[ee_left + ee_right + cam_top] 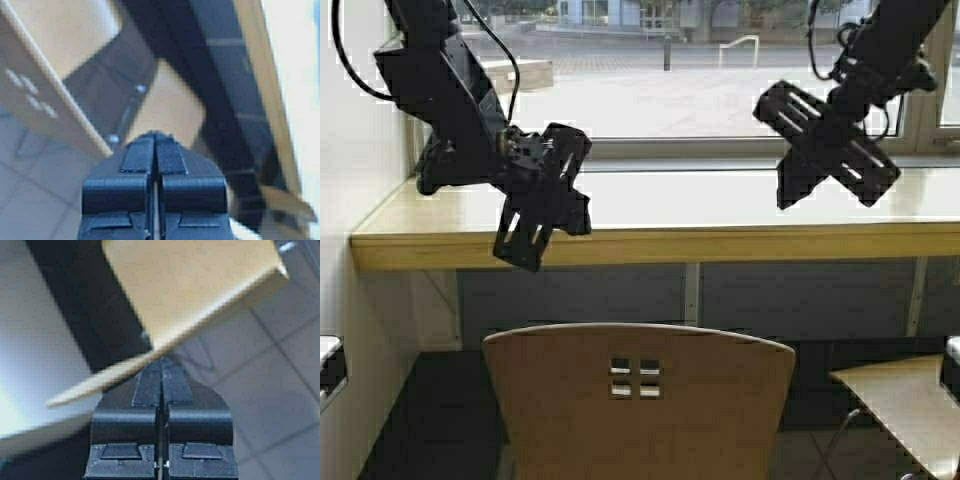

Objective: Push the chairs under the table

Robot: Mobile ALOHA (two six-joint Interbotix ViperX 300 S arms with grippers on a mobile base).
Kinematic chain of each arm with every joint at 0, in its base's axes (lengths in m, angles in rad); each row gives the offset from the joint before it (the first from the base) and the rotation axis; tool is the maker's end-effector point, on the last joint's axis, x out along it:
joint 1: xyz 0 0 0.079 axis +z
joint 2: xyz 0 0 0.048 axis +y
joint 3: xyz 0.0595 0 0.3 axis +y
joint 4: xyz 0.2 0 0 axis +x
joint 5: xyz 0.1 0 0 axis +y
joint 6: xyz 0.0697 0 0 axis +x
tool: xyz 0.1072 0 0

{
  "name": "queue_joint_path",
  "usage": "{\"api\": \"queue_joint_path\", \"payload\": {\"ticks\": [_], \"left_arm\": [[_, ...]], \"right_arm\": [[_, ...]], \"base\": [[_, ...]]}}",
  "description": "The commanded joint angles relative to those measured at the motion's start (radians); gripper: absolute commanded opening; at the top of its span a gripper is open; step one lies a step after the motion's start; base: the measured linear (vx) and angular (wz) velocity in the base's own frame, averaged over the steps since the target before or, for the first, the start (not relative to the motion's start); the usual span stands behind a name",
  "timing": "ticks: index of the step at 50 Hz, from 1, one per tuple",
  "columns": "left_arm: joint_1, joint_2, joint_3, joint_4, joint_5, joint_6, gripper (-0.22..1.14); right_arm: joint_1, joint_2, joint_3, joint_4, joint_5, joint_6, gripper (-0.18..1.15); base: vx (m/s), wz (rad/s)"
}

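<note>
The table (650,243), a long light-wood counter, runs along the window. One tan chair (640,400) with four small square cutouts stands in front of it at centre, its back towards me and apart from the table edge. Only part of a second chair (900,400) shows at lower right. My left gripper (523,250) hangs shut and empty above the centre chair, level with the table's front edge. My right gripper (798,188) hovers shut and empty in front of the table at right. The left wrist view shows the shut left gripper (156,136) over the chair (30,95). The right wrist view shows the shut right gripper (161,362) over the second chair (190,285).
A white wall (350,150) closes the left side, right next to the table's end. A window (670,70) runs behind the table. Grey panels (580,300) and thin supports stand under the counter. Tiled floor (280,390) lies beneath the chairs.
</note>
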Motion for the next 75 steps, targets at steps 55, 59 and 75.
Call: {"api": "queue_joint_path", "payload": {"ticks": [55, 59, 75], "left_arm": [[0.097, 0.304, -0.302, -0.196, 0.278, -0.077, 1.02], [0.097, 0.33, -0.328, -0.196, 0.291, -0.078, 1.02], [0.123, 0.428, -0.387, -0.201, 0.301, -0.078, 1.02]], "right_arm": [[-0.095, 0.46, -0.334, 0.474, 0.204, 0.002, 0.96], [-0.095, 0.499, -0.36, 0.474, 0.225, 0.002, 0.96], [-0.101, 0.664, -0.469, 0.474, 0.249, 0.003, 0.96]], "base": [[0.0, 0.0], [0.03, -0.01], [0.03, -0.02]]}}
